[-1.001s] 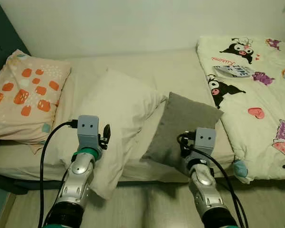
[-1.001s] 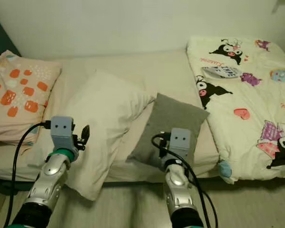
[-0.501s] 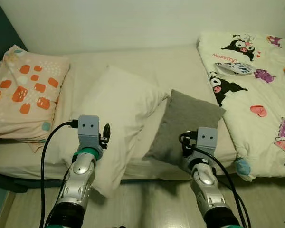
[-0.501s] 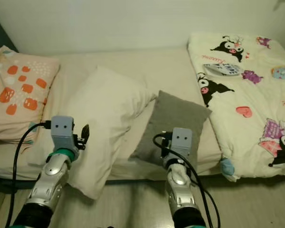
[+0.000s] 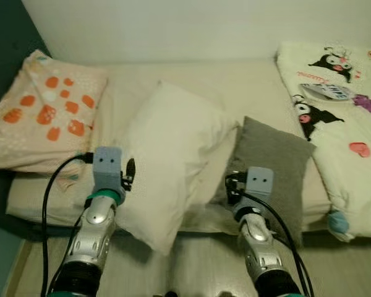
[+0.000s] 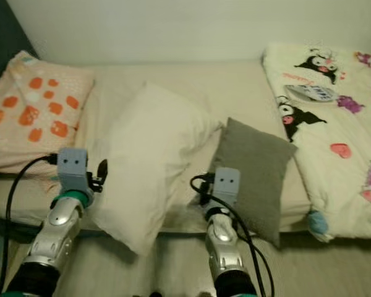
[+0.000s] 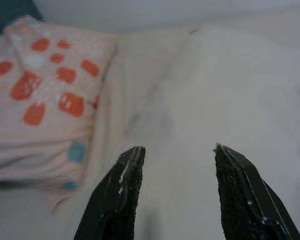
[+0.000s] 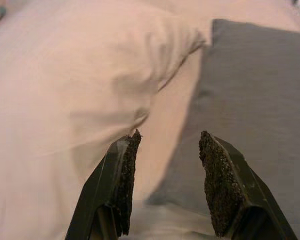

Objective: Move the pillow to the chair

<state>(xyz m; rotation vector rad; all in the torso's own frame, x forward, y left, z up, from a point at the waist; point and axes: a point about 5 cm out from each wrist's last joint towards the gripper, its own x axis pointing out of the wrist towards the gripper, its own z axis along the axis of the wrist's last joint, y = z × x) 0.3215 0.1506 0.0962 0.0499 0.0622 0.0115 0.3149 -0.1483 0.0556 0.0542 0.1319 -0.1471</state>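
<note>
Pale wall behind, and a bed point(image 5: 191, 80) stretched across the view with three cushions laid out on it. At the head, an orange-spotted pillow point(image 5: 46, 114); in the middle, a big white pillow point(image 5: 173, 154) sagging over the mattress edge; just beside it, touching at one corner, a grey cushion point(image 5: 275, 164). A cartoon-print quilt point(image 5: 343, 124) is spread over the far end, with a small printed packet point(image 5: 326, 91) lying on it — what it is cannot be read.

Nothing has been lifted yet. The left gripper point(image 7: 177, 167) is held with fingers spread, aimed at the white pillow's near side; the right gripper point(image 8: 167, 157) is likewise parted, pointed at the seam between white pillow and grey cushion. Neither appears to be touching fabric, though the distance is hard to judge. Which pillow is meant is not settled by the pictures — the white one seems likeliest. So the task is judged barely begun: grasp, lift, carry and placing on the chair are all left. No containers are seen.
</note>
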